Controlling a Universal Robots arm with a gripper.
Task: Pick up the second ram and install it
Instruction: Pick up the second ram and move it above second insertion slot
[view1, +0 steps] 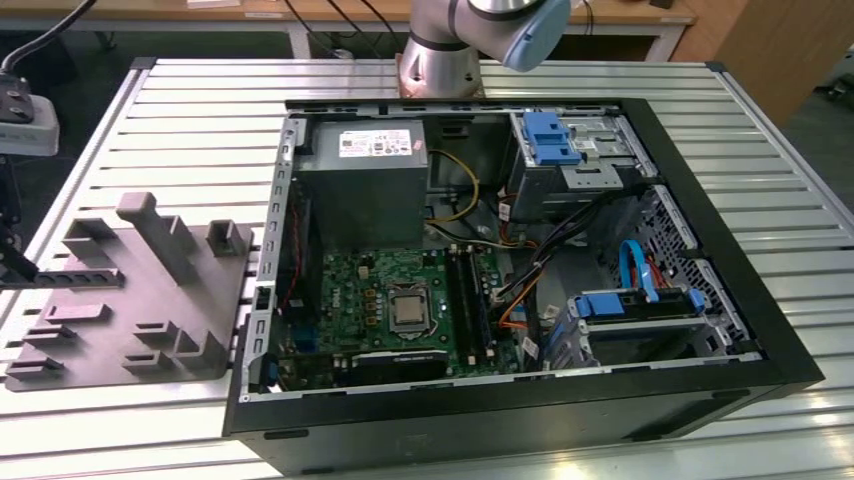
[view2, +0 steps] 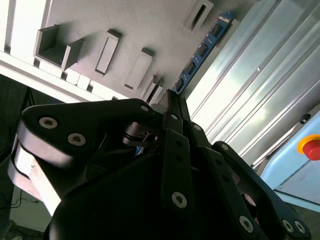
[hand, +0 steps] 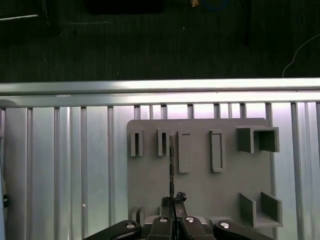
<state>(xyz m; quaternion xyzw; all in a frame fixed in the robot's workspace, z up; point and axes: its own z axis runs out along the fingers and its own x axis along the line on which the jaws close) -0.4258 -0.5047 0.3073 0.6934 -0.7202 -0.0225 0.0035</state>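
Observation:
The second ram (view2: 202, 47) is a thin blue stick with a row of black chips. It juts out from the fingertips of my gripper (view2: 172, 95), which is shut on one end of it. In the first wrist view the ram (hand: 171, 165) shows edge-on as a thin dark line. It rises from the gripper (hand: 172, 201) over the grey slotted fixture (hand: 200, 190). In the exterior view the ram (view1: 74, 277) is a dark strip hanging above the fixture (view1: 134, 300) at the far left. The long black memory slots (view1: 463, 290) lie on the green motherboard (view1: 360, 290).
The open computer case (view1: 747, 330) lies on the slatted metal table (view1: 174, 120). A grey power-supply box (view1: 360, 180) and blue drive brackets (view1: 547, 135) sit inside it. The arm's base (view1: 441, 70) stands behind the case. A red stop button (view2: 311, 148) is off to one side.

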